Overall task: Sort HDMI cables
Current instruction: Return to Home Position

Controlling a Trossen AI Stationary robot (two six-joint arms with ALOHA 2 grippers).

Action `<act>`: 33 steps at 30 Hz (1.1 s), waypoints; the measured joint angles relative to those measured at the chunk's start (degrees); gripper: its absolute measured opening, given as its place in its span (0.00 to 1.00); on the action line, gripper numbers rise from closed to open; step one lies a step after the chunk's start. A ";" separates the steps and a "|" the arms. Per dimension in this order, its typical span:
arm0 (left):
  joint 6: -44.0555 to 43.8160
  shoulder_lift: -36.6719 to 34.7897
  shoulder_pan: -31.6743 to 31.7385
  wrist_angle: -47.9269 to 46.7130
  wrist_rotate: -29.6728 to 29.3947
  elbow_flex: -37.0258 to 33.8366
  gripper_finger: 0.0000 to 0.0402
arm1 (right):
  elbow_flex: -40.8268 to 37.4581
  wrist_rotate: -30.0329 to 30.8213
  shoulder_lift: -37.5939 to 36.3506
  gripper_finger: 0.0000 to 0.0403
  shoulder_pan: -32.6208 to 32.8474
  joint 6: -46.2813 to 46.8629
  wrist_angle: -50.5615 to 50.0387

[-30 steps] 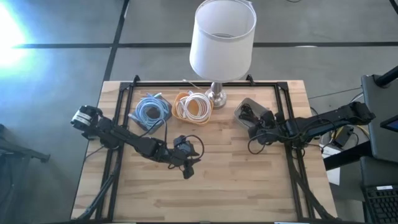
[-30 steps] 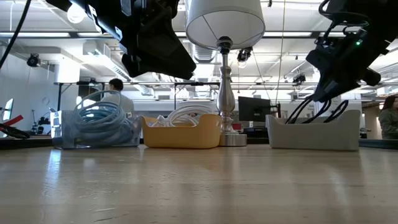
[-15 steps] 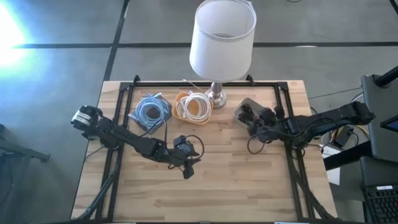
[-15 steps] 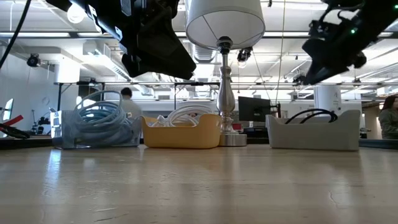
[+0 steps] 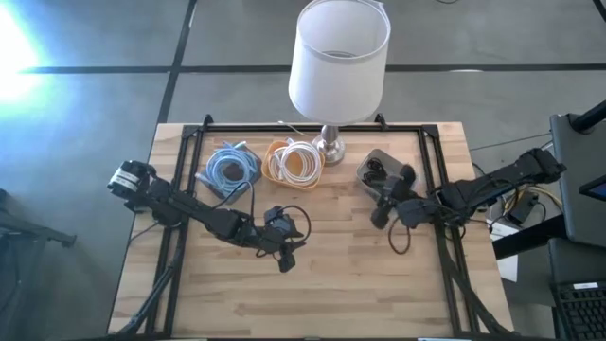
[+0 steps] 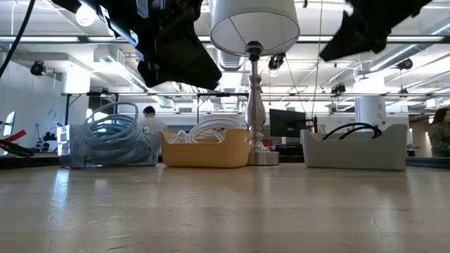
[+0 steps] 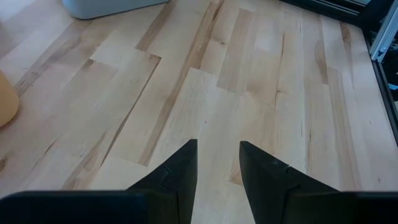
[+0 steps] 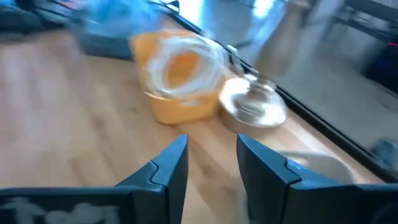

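Observation:
Light blue cables (image 5: 230, 170) lie coiled in a clear tray (image 6: 112, 137). White cables (image 5: 294, 163) sit in the orange tray (image 6: 205, 149), also seen in the right wrist view (image 8: 183, 68). Black cables (image 5: 381, 170) rest in the grey tray (image 6: 355, 151), one loop (image 6: 355, 128) showing above its rim. My left gripper (image 5: 287, 260) hovers open over bare wood at mid-table (image 7: 217, 144). My right gripper (image 5: 377, 218) is open, raised in front of the grey tray (image 8: 211, 140), and holds nothing.
A lamp with a white shade (image 5: 339, 57) stands on its metal base (image 5: 329, 147) between the orange and grey trays, at the far edge. A black frame (image 5: 189, 152) runs along the table's sides. Bare wood (image 5: 341, 284) fills the near half.
My right gripper has let go of a black cable that hung below it over the grey tray; the cable now lies in the tray. The gripper has then risen and moved left. My left arm has kept still.

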 joint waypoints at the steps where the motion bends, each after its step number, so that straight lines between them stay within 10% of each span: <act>1: 0.00 0.00 0.01 0.00 0.00 0.00 0.30 | 0.50 -0.60 0.11 0.32 0.71 -0.93 0.99; 16: 5.63 -2.41 1.84 -4.78 -5.94 -0.02 0.30 | 6.08 -2.05 -0.07 0.31 4.05 -17.36 0.86; 33: 16.91 -39.24 -2.31 -20.60 -16.23 -4.61 0.30 | 6.13 -12.37 -0.07 0.27 4.20 -14.19 0.31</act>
